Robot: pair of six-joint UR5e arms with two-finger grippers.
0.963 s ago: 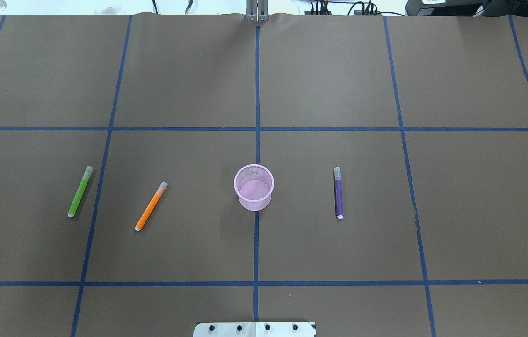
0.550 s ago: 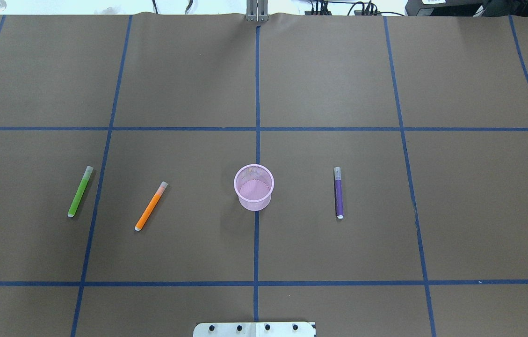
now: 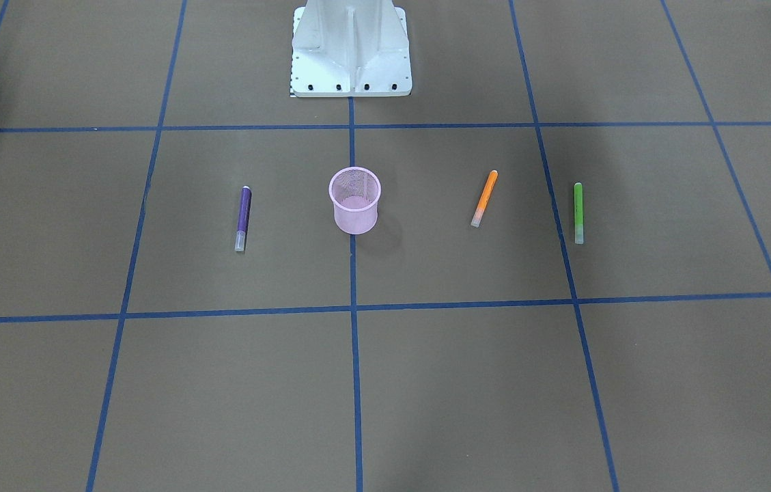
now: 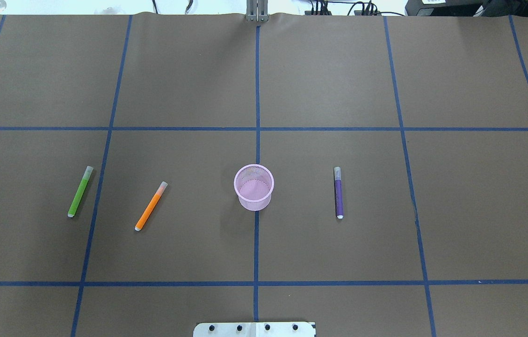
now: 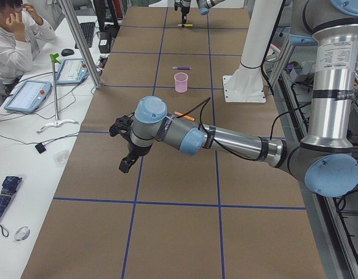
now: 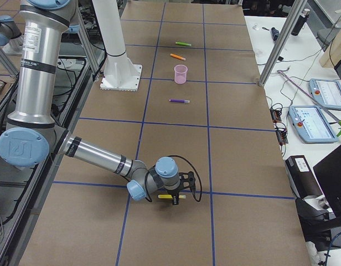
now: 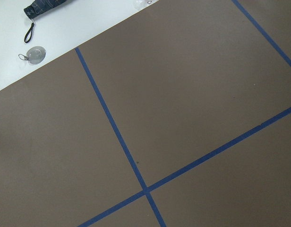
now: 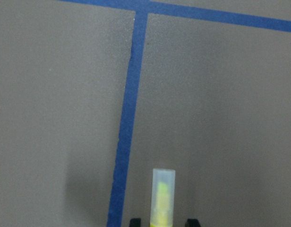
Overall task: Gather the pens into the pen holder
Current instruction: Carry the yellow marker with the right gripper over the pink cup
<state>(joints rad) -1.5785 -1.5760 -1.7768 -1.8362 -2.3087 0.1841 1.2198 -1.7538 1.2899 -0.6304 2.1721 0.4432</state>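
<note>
The pink mesh pen holder [image 4: 254, 187] [image 3: 354, 201] stands upright on the table's centre line. Three pens lie flat around it: green [image 4: 80, 191] and orange [image 4: 151, 206] on the left, purple [image 4: 338, 193] on the right. A yellow pen [image 8: 162, 198] [image 6: 167, 196] lies far out at the table's right end. My right gripper [image 8: 163, 221] [image 6: 179, 194] is low over it and open, one fingertip [image 8: 135, 221] on each side with gaps. My left gripper [image 5: 124, 150] hangs over the table's left end; open or shut I cannot tell.
The robot's white base [image 3: 351, 48] stands at the table's near edge. Metal posts [image 5: 80, 40] [image 6: 278, 44] rise at the table's far edge. A person [image 5: 10, 40] sits at a side bench with tablets [image 5: 28, 96]. A folded umbrella [image 7: 44, 8] lies off the table's corner.
</note>
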